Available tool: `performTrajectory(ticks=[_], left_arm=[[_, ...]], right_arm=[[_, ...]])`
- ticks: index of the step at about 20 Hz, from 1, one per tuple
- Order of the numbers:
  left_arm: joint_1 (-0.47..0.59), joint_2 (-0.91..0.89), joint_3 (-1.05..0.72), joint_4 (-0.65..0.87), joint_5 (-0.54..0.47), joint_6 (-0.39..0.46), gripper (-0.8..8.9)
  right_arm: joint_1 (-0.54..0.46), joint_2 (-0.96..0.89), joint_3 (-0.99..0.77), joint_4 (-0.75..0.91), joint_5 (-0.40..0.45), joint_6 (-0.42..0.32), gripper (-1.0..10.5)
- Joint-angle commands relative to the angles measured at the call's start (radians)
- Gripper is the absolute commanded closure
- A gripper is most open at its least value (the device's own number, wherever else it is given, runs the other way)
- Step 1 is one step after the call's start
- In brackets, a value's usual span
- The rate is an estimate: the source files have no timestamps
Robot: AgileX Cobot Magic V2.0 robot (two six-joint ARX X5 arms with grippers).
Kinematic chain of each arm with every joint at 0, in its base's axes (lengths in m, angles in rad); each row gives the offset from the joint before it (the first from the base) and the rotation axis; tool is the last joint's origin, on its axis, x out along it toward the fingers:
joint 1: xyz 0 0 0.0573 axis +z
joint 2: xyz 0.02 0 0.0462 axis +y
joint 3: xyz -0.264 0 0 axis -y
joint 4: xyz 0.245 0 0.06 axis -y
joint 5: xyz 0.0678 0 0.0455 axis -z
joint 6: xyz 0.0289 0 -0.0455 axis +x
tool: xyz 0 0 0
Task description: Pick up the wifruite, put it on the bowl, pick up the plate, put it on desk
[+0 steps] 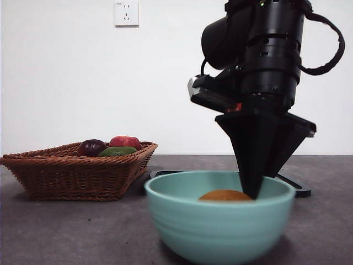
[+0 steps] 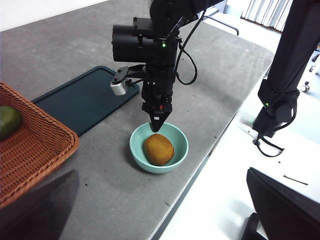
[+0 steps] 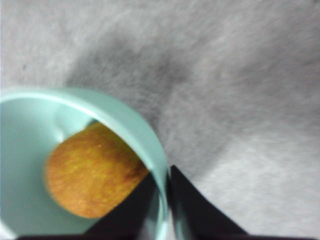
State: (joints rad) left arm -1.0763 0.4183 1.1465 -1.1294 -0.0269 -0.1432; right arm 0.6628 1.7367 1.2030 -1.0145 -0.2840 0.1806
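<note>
- Right tool (image 1: 252,190), right of centre frame, pinches my bowl (image 1: 220,221) rim between both jaws, ready to lift.
- Wifruite (image 2: 158,149) rests inside the bowl.
- Left tool waits, spread wide.

The right arm (image 1: 265,49) is matte black and cylindrical, looped with black cables, carrying a silver-edged wrist camera, a small red marking, a green indicator light, and a tapering black wedge-shaped right gripper (image 1: 255,185).
</note>
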Motion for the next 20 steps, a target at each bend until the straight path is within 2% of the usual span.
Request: performTrajectory(ticks=[1,4,9,14,20], left_arm=[[-0.011,0.004,0.013,0.008,-0.003,0.011,2.51],[-0.011,0.004,0.013,0.008,-0.003,0.011,2.51],[-0.011,0.004,0.013,0.008,-0.003,0.011,2.51],[-0.011,0.004,0.013,0.008,-0.003,0.012,2.51],[-0.011,0.004,0.013,0.009,-0.003,0.049,2.51]], right_arm=[[0.025,0.043,0.007,0.006,-0.001,0.014,9.4],[0.036,0.045,0.013,0.034,0.004,0.031,9.4],[0.006,0.045,0.101,-0.029,0.085,0.023,9.4],[-0.082,0.073,0.294,-0.124,0.116,-0.017,9.4],[-0.197,0.256,0.605,-0.253,0.132,-0.108,9.4]])
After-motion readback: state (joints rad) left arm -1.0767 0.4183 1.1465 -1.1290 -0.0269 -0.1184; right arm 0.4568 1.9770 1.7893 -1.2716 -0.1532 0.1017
